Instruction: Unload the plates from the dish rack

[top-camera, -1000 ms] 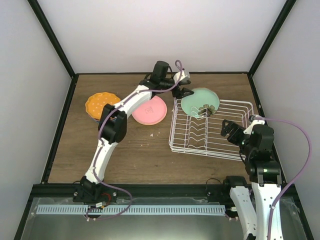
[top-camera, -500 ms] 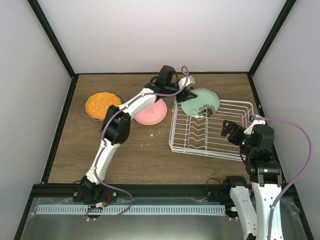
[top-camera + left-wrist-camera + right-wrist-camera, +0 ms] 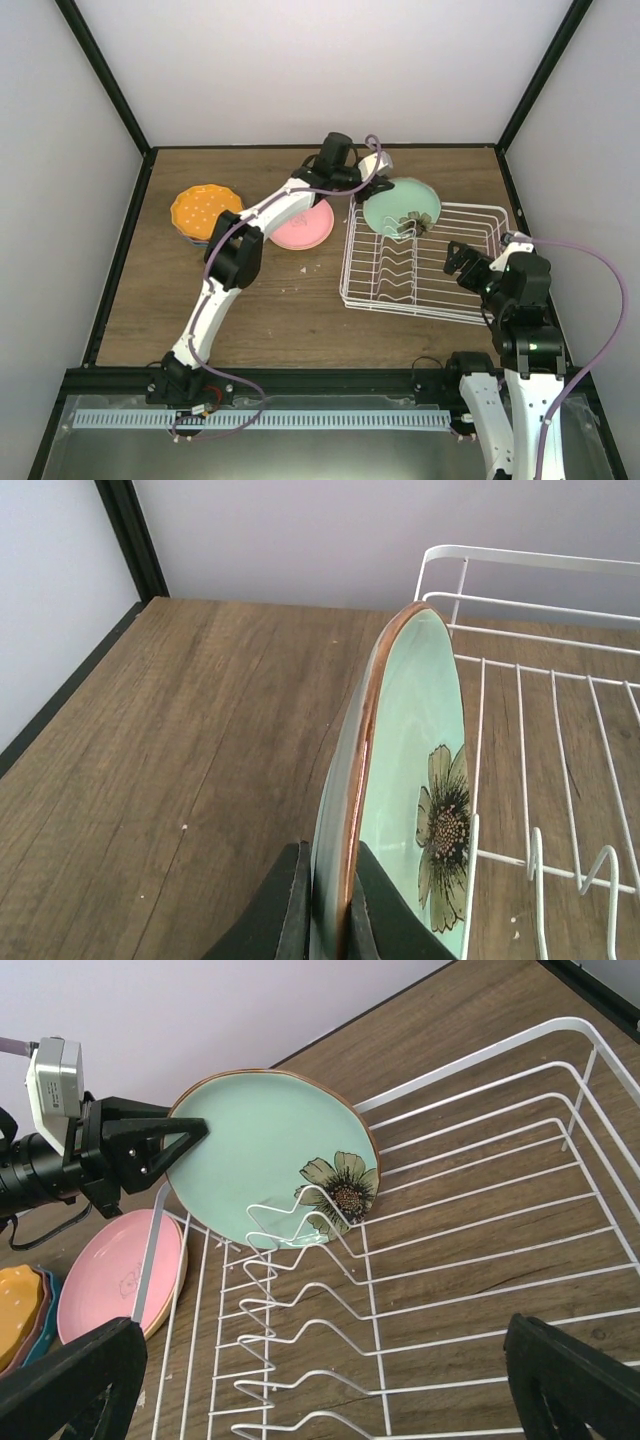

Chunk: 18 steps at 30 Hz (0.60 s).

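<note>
The mint green plate (image 3: 400, 203) stands on edge at the far left corner of the white wire dish rack (image 3: 430, 312). It is tipped back a little, and its lower part sits among the upright wire dividers (image 3: 300, 1210). Its face with the dark flower mark (image 3: 343, 1188) is turned toward the near right side, where the right arm is, and its back faces the far left. In the left wrist view the plate (image 3: 410, 770) shows almost edge-on, its brown rim running up from the fingers and curving over toward the rack's top wire (image 3: 520, 558).

The left gripper (image 3: 368, 190) reaches in from the left and pinches the plate's left rim, one finger (image 3: 290, 905) on the back and the other on the flowered face. The right gripper (image 3: 462, 262) is over the near right part of the rack with its fingers (image 3: 70, 1380) spread wide, holding nothing.

The rack holds this one plate. On the wooden table (image 3: 280, 300) just left of the rack lies a pink plate (image 3: 300, 225), flat and face up, apparently on top of another plate. Further left a dotted orange plate (image 3: 200, 207) tops a small stack; pink and teal edges show beneath it in the right wrist view, though they are hard to make out.
</note>
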{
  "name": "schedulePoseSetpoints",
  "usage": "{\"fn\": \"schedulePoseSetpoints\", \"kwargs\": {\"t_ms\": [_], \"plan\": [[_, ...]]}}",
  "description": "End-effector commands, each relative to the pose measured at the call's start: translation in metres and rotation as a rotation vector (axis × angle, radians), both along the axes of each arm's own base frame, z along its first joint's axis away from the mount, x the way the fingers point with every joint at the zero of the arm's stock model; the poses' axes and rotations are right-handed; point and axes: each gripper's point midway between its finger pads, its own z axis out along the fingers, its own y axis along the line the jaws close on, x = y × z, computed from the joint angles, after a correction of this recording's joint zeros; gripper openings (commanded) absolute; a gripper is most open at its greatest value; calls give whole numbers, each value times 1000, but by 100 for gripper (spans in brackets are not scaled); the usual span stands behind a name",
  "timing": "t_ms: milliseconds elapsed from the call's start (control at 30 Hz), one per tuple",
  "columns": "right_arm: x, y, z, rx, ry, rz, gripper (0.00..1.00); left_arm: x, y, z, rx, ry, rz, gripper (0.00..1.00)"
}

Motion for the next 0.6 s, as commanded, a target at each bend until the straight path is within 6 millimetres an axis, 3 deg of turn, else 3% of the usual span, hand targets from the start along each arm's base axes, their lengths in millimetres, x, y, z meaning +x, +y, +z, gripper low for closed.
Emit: {"fn": "schedulePoseSetpoints", "kwargs": {"t_ms": [0, 133, 267, 400, 567], "plan": [[-8, -1, 16, -10, -39, -6, 100, -19, -22, 70, -147, -2, 18, 4], [-7, 1, 15, -2, -44, 0, 100, -18, -27, 121, -246, -72, 87, 4], [-6, 2, 15, 4, -46, 7, 100, -22, -27, 156, -292, -152, 128, 4], [-5, 3, 15, 7, -50, 12, 100, -29, -27, 174, -282, -254, 140, 4], [-5, 4, 14, 12, -52, 14, 100, -35, -24, 182, -253, -349, 140, 4]]}}
